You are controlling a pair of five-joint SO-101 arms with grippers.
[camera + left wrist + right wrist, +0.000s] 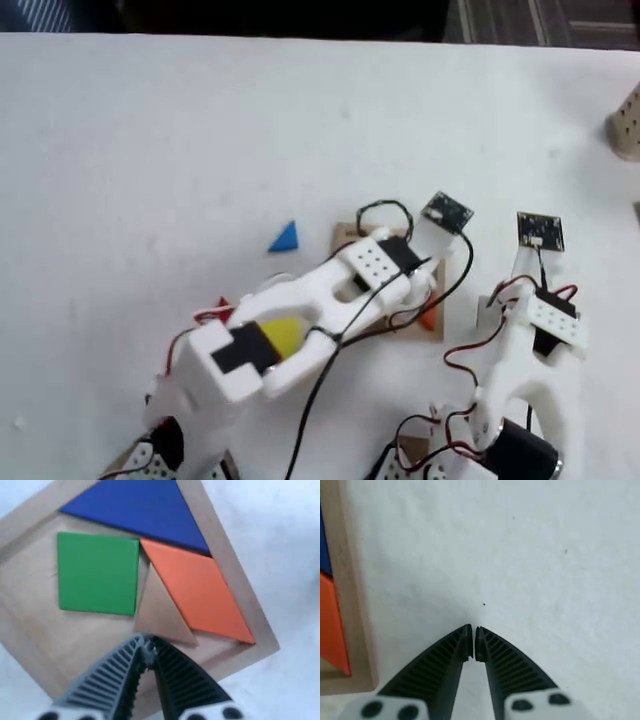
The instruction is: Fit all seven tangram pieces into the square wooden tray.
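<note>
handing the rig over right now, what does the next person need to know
Left gripper: shut, empty, over the wooden tray.
Right gripper: shut, empty, over the table beside the tray's rim.
Done: big blue triangle, green square and orange parallelogram lie in the tray.
To do: small blue triangle, yellow piece and red piece lie on the table outside the tray, the last two partly under the left arm. The seventh piece, a small bare-wood triangle, is already in the tray.
</note>
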